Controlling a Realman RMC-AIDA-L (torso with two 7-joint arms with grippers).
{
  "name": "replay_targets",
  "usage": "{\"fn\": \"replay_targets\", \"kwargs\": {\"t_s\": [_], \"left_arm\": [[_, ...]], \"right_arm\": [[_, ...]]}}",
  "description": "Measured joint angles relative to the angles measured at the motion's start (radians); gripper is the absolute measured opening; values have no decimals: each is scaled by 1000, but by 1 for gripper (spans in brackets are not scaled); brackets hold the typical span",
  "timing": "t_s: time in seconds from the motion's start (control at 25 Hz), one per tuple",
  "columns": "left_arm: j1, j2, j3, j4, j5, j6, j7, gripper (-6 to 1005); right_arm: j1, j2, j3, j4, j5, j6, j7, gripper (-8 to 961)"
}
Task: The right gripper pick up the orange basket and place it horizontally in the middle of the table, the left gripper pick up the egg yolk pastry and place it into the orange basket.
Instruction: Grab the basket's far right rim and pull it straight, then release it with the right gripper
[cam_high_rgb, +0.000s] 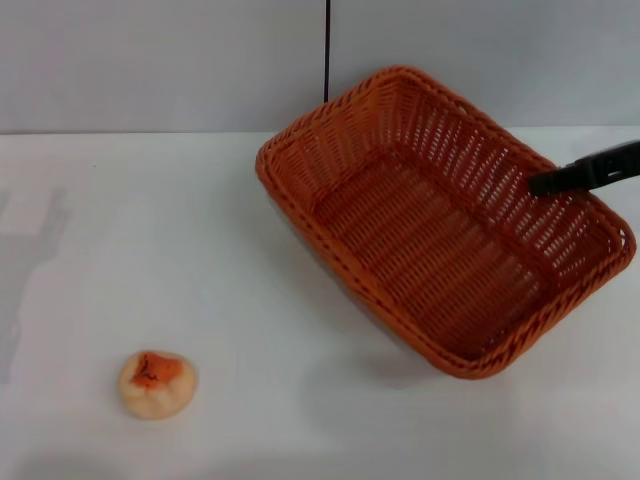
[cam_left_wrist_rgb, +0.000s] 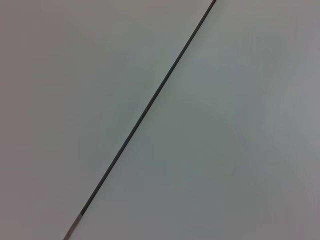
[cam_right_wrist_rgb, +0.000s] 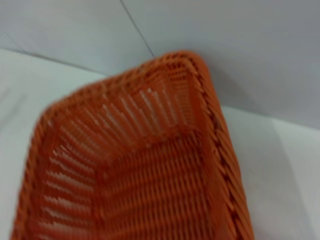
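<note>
Right gripper (cam_high_rgb: 548, 183) clamps the orange basket (cam_high_rgb: 440, 225) at its far-right rim, holding it tilted above the table (cam_high_rgb: 250, 300); egg yolk pastry (cam_high_rgb: 157, 383) lies well apart, front-left.

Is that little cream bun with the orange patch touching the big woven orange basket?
Apart. In the head view the small cream bun lies alone near the table's front, with bare white tabletop between it and the orange basket.

Orange basket (cam_high_rgb: 440, 215) woven wicker-look, slatted; table (cam_high_rgb: 250, 300) smooth matt white; pastry (cam_high_rgb: 157, 383) soft, dull
</note>
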Motion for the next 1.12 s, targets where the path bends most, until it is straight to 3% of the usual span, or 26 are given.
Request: {"fn": "replay_targets", "kwargs": {"t_s": [0.6,1.12], "left_arm": [[-1,1,0,0,0,0,-10,810],[-1,2,0,2,0,-1,-16,807]], "right_arm": [[-68,-27,10,-72,230,-172,-87,172],[-62,-39,38,-76,316,-317,-202,197]]}}
